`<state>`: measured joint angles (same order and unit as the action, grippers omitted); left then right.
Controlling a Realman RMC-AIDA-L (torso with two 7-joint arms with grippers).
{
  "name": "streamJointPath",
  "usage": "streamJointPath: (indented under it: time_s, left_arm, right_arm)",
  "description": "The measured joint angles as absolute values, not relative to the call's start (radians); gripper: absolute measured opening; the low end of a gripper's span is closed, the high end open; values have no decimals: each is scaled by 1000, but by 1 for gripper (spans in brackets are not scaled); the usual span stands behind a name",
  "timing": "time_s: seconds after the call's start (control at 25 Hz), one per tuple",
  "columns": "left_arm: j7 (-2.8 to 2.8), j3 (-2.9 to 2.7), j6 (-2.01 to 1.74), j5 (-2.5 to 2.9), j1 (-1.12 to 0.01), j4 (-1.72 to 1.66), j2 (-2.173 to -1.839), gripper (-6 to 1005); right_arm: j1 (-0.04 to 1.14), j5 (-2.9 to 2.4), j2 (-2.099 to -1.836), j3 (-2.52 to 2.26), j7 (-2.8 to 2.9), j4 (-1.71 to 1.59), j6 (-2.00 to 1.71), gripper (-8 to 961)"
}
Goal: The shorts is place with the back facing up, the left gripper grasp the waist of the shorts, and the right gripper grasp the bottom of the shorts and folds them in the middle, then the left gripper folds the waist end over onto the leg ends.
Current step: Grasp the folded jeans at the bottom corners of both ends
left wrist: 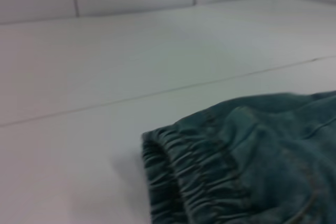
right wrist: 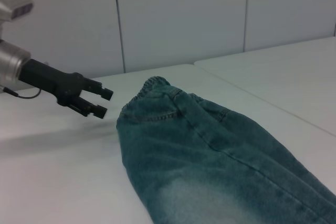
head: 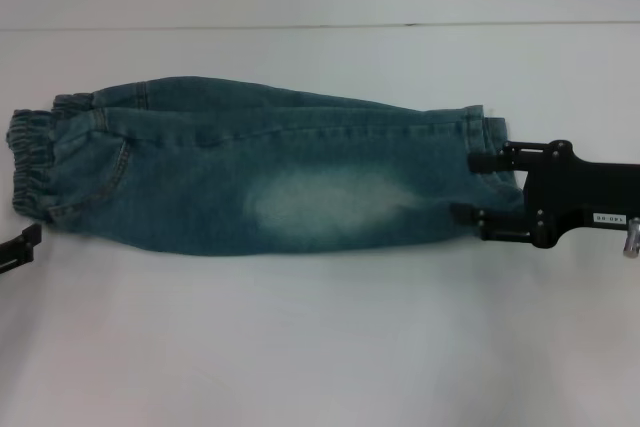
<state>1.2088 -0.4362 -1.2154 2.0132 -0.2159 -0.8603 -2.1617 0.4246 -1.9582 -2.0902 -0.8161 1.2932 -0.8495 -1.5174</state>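
- Lying folded lengthwise on the white tabletop [head: 300, 347], the shorts [head: 270, 182] have the waist [head: 30, 162] at the robot's left and the leg ends [head: 480, 137] at its right.
- The right end effector [head: 470, 187] sits at the leg ends, fingers apart, both at the near half of the hem; nothing looks clamped, so a snag while backing off could undo the fold.
- The left end effector [right wrist: 101, 102] hangs just beside the waist with fingers apart; it could pinch only the top layer, letting the lower one drag.
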Motion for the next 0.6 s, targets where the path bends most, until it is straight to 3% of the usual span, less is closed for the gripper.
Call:
streamJointPath:
  time_s: [0.6]
  left_arm:
    - [1174, -509, -1020, 2057, -311, -766, -2155, 922]
  right_arm:
    - [433, -1969, -2088, -851, 1248, -781, -1494, 721]
